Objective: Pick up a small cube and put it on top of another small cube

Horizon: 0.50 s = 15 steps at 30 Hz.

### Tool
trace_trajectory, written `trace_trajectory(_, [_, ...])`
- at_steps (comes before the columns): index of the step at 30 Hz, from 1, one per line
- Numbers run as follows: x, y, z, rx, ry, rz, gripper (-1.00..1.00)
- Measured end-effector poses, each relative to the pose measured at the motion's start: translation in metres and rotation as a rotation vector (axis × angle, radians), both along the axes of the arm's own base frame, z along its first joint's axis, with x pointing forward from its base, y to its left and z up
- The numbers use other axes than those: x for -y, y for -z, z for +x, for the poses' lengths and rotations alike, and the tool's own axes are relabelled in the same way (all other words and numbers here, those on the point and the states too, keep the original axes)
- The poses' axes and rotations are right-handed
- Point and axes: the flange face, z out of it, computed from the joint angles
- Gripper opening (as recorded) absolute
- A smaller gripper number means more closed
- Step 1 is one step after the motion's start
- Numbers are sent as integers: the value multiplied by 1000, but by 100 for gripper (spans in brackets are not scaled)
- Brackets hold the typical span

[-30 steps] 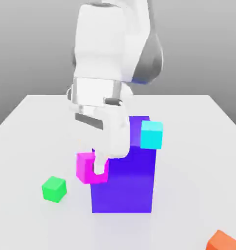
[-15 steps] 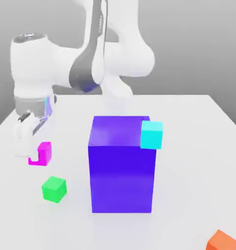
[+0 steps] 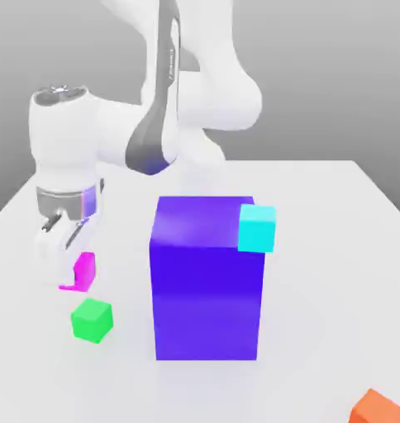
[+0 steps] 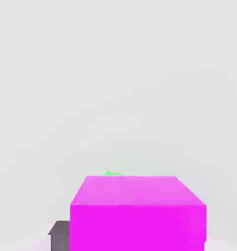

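Two cubes matter here. From the exterior view, the hand [image 3: 61, 266] hangs off the bent arm, pointing down, clamped on the magenta cube [image 3: 82, 272], held clear of the table [image 3: 335, 248]. The green cube [image 3: 92, 320] sits just below it and a touch toward the view's right, near the big blue block [image 3: 207, 277].

Hand view: magenta cube [image 4: 138, 213] up close, a sliver of green cube [image 4: 113, 173] peeking past its far edge, so I'd say it's nearly lined up.

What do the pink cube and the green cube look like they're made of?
Both read as simulator solids, so the material is a guess. The pink cube has flat, uniform magenta faces with no gloss, grain or seams: a matte plastic look. The green cube is the same: plain bright green, evenly shaded, crisp edges, no highlights.
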Motion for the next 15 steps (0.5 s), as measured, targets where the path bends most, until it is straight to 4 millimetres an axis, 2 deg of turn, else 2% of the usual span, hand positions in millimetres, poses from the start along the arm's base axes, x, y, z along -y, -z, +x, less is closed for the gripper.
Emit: trace_trajectory(15, [-8,48,-2,-1,-1,61,-100])
